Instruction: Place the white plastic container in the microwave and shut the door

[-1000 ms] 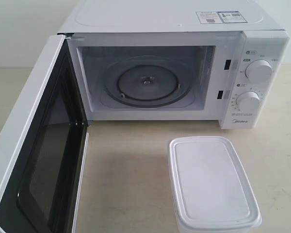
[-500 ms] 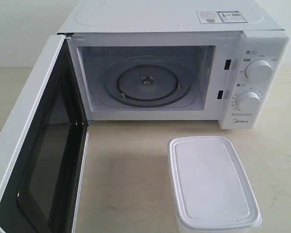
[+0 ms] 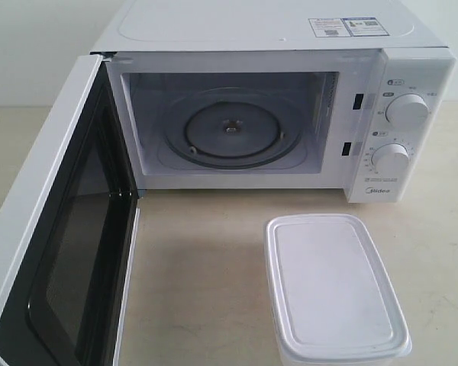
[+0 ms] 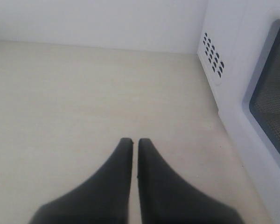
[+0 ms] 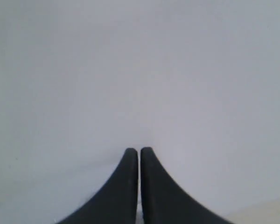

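Note:
The white plastic container [image 3: 332, 286] lies lidded on the beige tabletop, in front of the microwave's dial panel. The microwave [image 3: 275, 114] stands at the back with its cavity showing a glass turntable [image 3: 229, 133]. Its door [image 3: 53, 236] is swung wide open to the left, black inner face toward the cavity. Neither arm shows in the exterior view. My left gripper [image 4: 132, 140] is shut and empty over bare tabletop, with the door's outer face [image 4: 266, 93] beside it. My right gripper [image 5: 139, 150] is shut and empty, facing a plain white surface.
Two round dials [image 3: 406, 110] sit on the microwave's right panel. The microwave's vented side wall [image 4: 213, 58] stands ahead of the left gripper, with a white wall [image 4: 98, 21] behind the table. Beige tabletop [image 3: 206, 267] stretches between the open door and the container.

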Action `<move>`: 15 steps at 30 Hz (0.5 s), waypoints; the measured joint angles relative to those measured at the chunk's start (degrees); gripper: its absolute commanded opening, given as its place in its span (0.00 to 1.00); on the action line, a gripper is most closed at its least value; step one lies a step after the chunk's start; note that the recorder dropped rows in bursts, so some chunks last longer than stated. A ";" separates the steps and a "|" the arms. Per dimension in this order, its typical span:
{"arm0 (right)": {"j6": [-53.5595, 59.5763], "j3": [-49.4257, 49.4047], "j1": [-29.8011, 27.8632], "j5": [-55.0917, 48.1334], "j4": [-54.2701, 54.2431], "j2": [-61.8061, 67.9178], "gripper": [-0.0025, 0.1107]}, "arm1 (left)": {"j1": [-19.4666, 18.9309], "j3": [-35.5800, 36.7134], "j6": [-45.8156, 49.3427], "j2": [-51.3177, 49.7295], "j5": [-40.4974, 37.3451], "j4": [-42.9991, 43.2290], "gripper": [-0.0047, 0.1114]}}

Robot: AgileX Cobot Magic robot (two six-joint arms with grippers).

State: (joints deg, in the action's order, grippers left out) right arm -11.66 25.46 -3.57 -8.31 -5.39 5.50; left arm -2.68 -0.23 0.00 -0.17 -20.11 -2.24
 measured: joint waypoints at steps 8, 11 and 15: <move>4.99 4.18 0.00 14.97 -1.32 0.73 0.02 | 0.00 0.00 0.00 0.00 0.00 0.00 0.08; 8.10 9.75 0.00 17.35 -1.36 4.28 0.02 | 0.00 0.00 0.00 0.00 0.00 0.00 0.08; 13.40 19.79 0.00 18.26 -1.36 13.00 0.02 | 0.00 0.00 0.00 0.00 0.00 0.00 0.08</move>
State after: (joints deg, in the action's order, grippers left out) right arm 1.74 45.25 -3.57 9.96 -6.75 18.50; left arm -2.68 -0.23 0.00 -0.17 -20.11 -2.24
